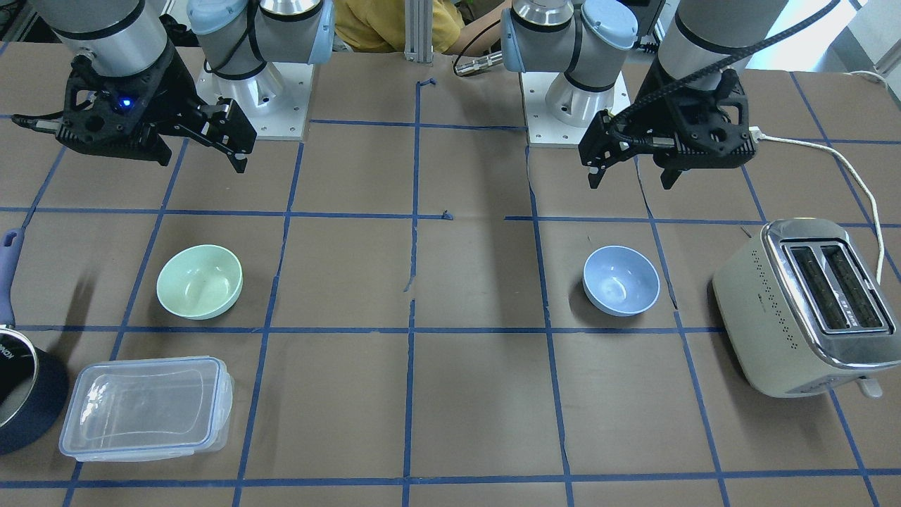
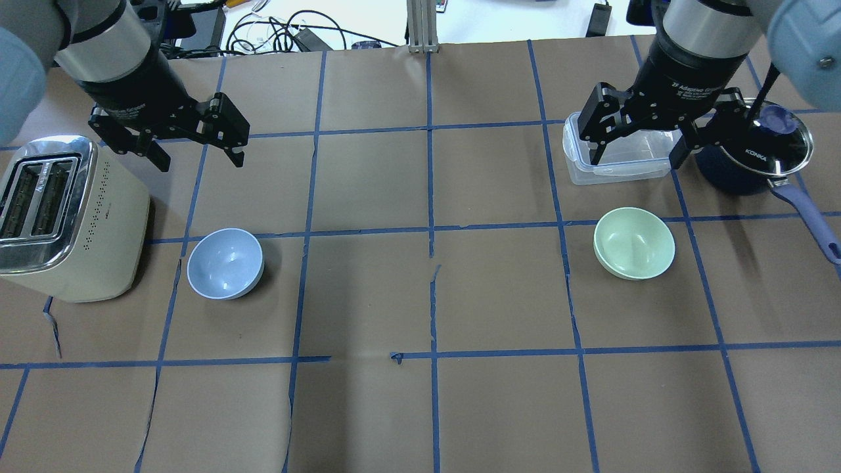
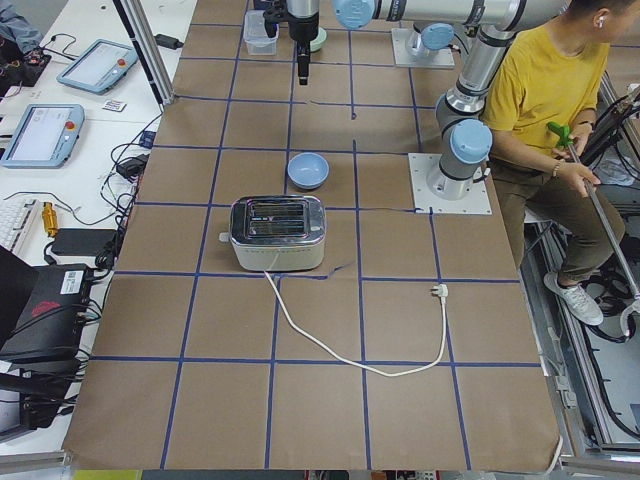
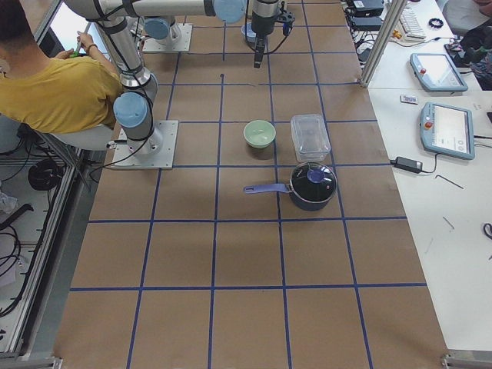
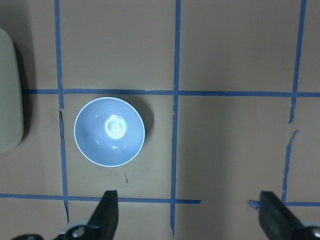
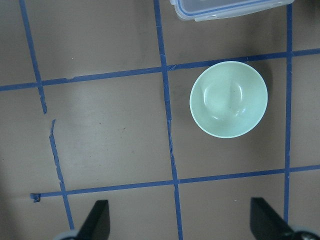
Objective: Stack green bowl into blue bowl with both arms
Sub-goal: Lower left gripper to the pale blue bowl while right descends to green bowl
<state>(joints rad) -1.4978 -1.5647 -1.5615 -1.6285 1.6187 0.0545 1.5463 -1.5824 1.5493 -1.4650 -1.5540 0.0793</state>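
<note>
The green bowl [image 1: 199, 282] stands upright and empty on the brown table, on the right arm's side; it also shows in the overhead view [image 2: 634, 243] and the right wrist view [image 6: 228, 99]. The blue bowl [image 1: 621, 280] stands upright and empty on the left arm's side; it also shows in the overhead view [image 2: 225, 263] and the left wrist view [image 5: 109, 131]. My left gripper [image 2: 199, 161] is open and empty, high above the table behind the blue bowl. My right gripper [image 2: 635, 159] is open and empty, high above the table behind the green bowl.
A cream toaster [image 2: 59, 217] stands beside the blue bowl on the table's left side, its cord [image 3: 330, 340] trailing. A clear lidded container [image 2: 631, 164] and a dark pot with a glass lid [image 2: 782, 148] sit beyond the green bowl. Blue tape lines grid the table.
</note>
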